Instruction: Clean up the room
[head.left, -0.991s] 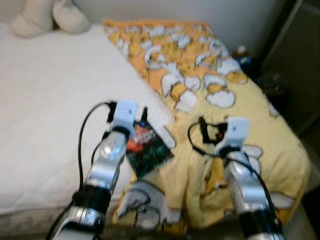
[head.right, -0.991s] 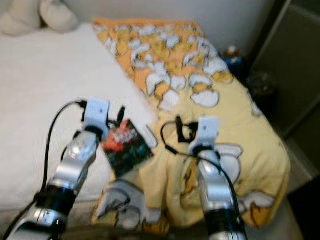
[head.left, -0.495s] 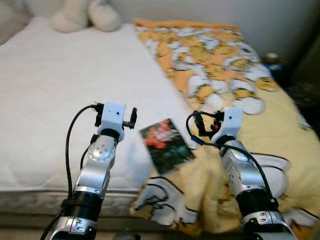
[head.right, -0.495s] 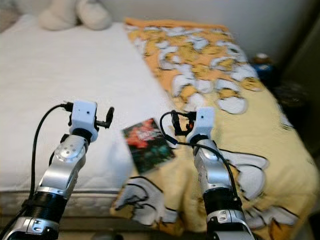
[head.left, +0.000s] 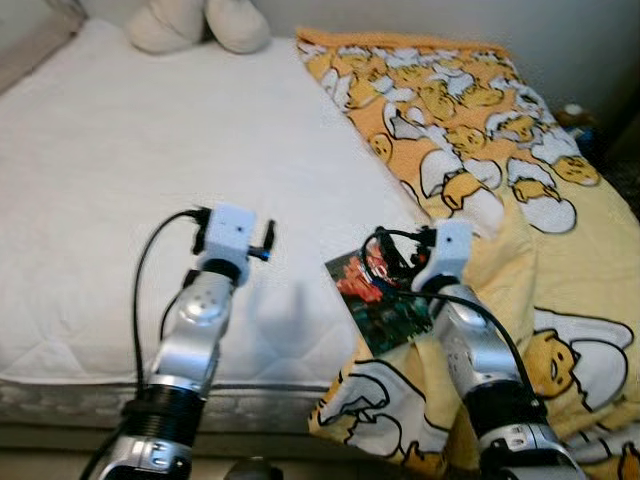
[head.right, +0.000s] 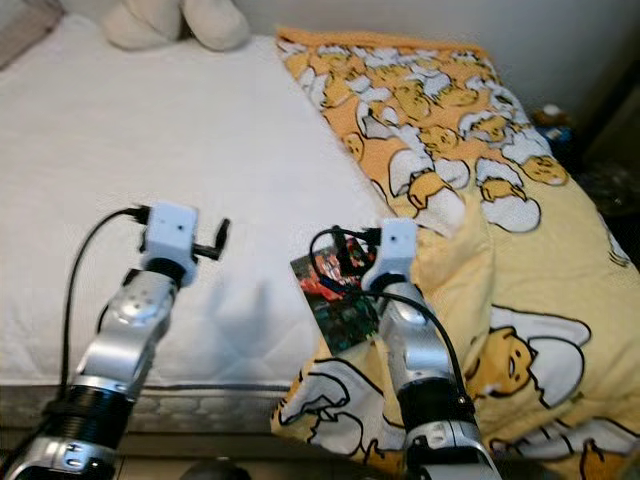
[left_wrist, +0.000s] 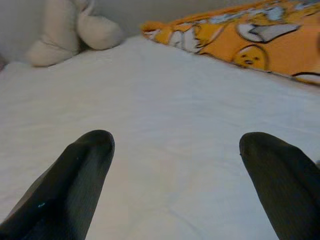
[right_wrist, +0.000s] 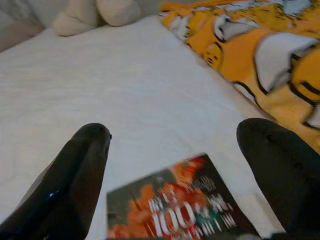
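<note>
A book (head.left: 378, 300) with a dark red and green cover lies flat on the white mattress (head.left: 150, 150), right at the edge of the yellow egg-print blanket (head.left: 480, 110). My right gripper (right_wrist: 175, 135) hovers open just over the book (right_wrist: 175, 210), which lies below and between its black fingers (right_wrist: 80, 170). My right arm (head.left: 470, 340) reaches in over the blanket's folded corner. My left gripper (left_wrist: 175, 145) is open with nothing in it, above bare mattress to the left of the book, on the left arm (head.left: 200, 320).
A cream plush toy (head.left: 200, 22) sits at the head of the bed. The blanket covers the bed's right half and hangs over the front corner (head.left: 380, 420). The mattress front edge (head.left: 80, 390) runs below my arms. Small dark objects (head.left: 575, 115) stand beyond the bed's right side.
The camera has swung, shifting the whole picture. The book stays at the blanket's edge. My left gripper, close to the book a second ago, now stands apart to its left; the right one is over it.
</note>
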